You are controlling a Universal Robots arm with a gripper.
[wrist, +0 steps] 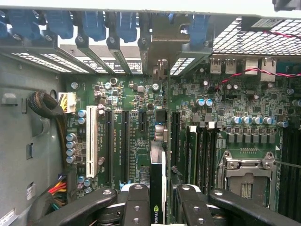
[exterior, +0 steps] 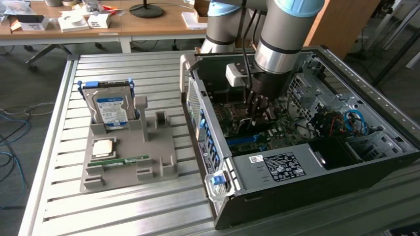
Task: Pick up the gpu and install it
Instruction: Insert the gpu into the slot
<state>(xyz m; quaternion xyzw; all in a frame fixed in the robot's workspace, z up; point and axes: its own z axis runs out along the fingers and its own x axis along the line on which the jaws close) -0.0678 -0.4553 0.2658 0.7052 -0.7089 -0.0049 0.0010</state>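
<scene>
the arm (exterior: 282, 34) reaches down into the open case (exterior: 282, 169), which lies on its side on the slatted table (exterior: 59, 196). the gripper (wrist: 162, 195) is clamped on the gpu (wrist: 157, 176): a black finger (wrist: 136, 197) presses on each flat side, and the card stands on edge between them (a small green logo shows on its dark rim). the gpu hangs over the green board (wrist: 136, 150), in line with the long slots, with the black slots and the white slot (wrist: 94, 141) on one side and the cpu socket (wrist: 244, 174) on the other. its far end points to the back wall of the case, where the blue latches (wrist: 94, 23) sit. i cannot tell if its lower edge touches the board. on the exterior view's left of the case, a grey tray (exterior: 131, 172) holds a hard drive (exterior: 113, 109) standing upright and a memory stick (exterior: 126, 161) standing on its long edge, both well apart from the gripper.
</scene>
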